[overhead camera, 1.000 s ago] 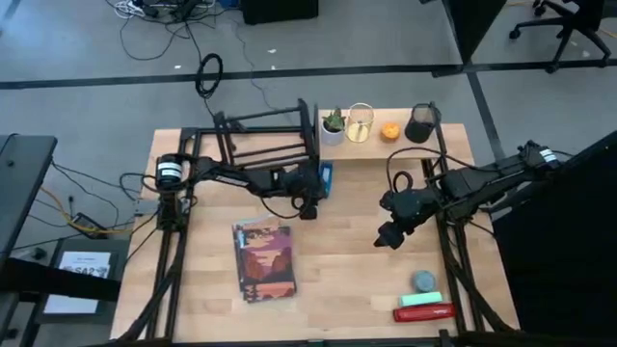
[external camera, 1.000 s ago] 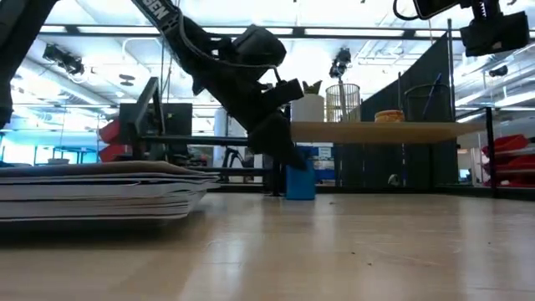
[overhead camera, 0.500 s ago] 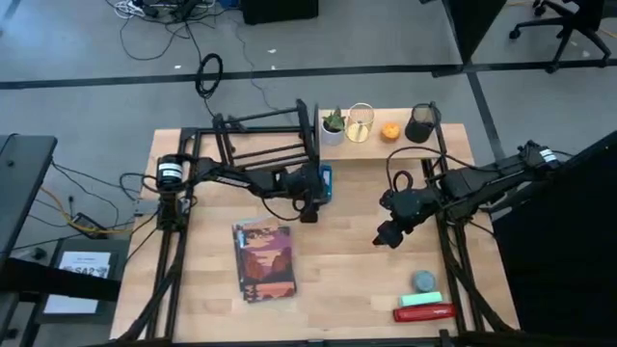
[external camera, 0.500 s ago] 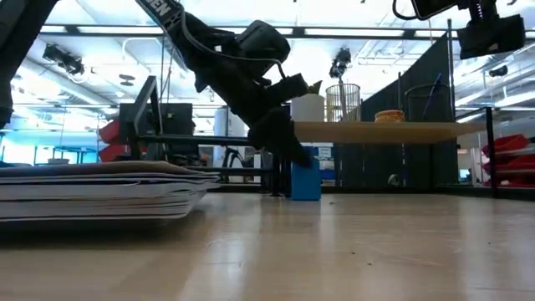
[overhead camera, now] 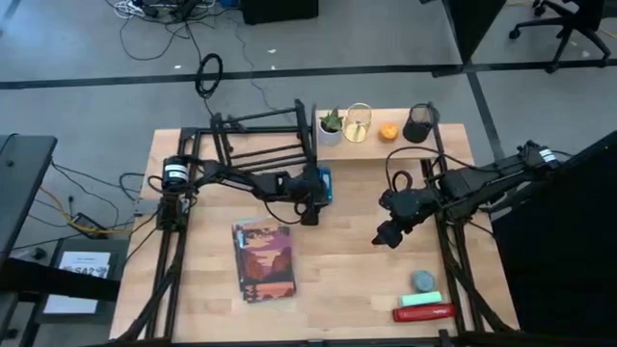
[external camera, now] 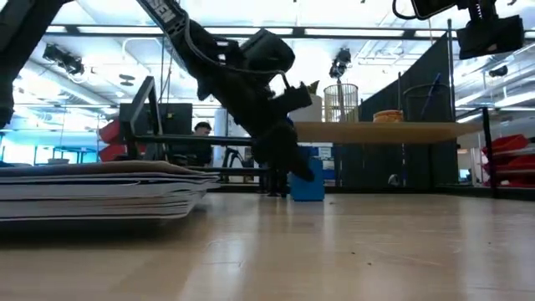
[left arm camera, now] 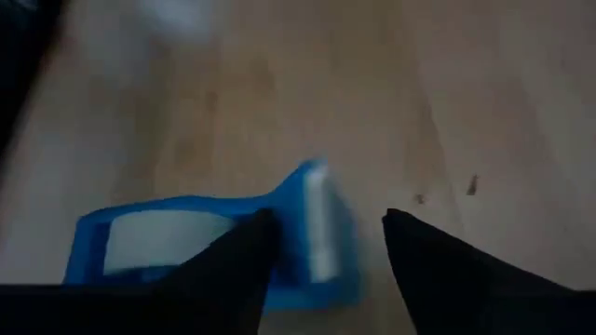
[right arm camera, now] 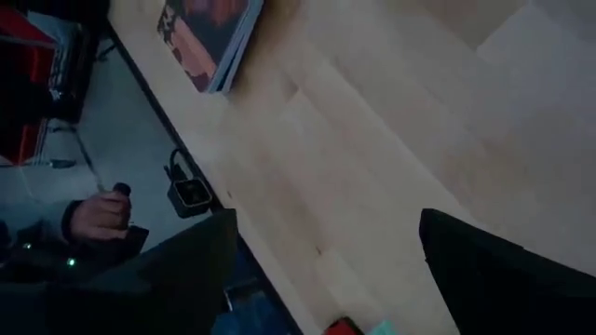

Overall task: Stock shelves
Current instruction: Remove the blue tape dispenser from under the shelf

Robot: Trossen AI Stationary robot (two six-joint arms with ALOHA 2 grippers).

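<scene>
A stack of magazines point(external camera: 92, 191) lay nearest. Beyond it the left gripper point(external camera: 294, 165) held its fingers point(left arm camera: 233, 265) spread around a blue box point(external camera: 308, 182) on the tabletop. Behind stood the black rack point(overhead camera: 262, 143) and, beside it, the plank shelf point(overhead camera: 386, 143). The right gripper point(overhead camera: 383, 236) hovered wide open, well apart.

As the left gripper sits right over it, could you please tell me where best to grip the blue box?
Probably across its two broad faces, near one end, coming down from above. The blue box stands on edge, long and thin, so only that thin width fits between fingers. The open left gripper hangs over that end.
</scene>
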